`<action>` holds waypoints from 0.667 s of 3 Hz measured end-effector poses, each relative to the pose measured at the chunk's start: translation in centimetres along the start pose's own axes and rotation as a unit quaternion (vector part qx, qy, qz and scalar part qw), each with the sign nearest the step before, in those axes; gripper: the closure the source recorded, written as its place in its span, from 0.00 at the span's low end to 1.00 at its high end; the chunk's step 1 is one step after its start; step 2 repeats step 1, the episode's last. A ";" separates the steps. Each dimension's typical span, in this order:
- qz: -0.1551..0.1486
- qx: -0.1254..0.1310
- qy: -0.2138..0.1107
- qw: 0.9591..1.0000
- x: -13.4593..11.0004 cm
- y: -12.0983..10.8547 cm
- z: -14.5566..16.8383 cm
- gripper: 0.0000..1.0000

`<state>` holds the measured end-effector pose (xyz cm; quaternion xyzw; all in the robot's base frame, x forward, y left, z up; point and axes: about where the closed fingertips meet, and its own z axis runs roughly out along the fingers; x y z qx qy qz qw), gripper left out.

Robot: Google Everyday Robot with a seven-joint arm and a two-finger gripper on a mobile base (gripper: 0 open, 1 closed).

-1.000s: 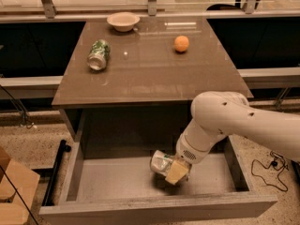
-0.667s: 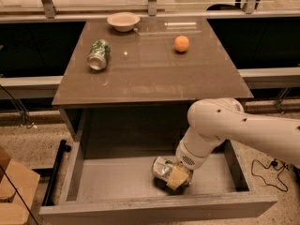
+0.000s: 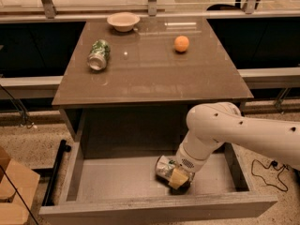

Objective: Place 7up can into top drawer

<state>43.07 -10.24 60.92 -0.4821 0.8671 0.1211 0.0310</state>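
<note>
Table (image 3: 154, 74): bowl (image 3: 123, 21), green can (image 3: 98, 55), orange (image 3: 182, 43); jaws in drawer (image 3: 112, 179).

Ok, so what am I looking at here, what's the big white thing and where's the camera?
One camera looks down from the front at a brown table with a wide grey drawer pulled open beneath it. The big white thing is a robot arm; its claw is down in the drawer, letting go of a small dented silvery-white drink can. On the tabletop lie a darker green can on its side, a pale bowl and an orange fruit.
</note>
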 end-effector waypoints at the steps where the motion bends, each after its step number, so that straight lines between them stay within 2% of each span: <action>1: 0.000 0.000 0.001 1.000 0.0 0.1 0.0 0.00; 2: 0.000 0.000 0.001 1.000 0.0 0.1 0.0 0.00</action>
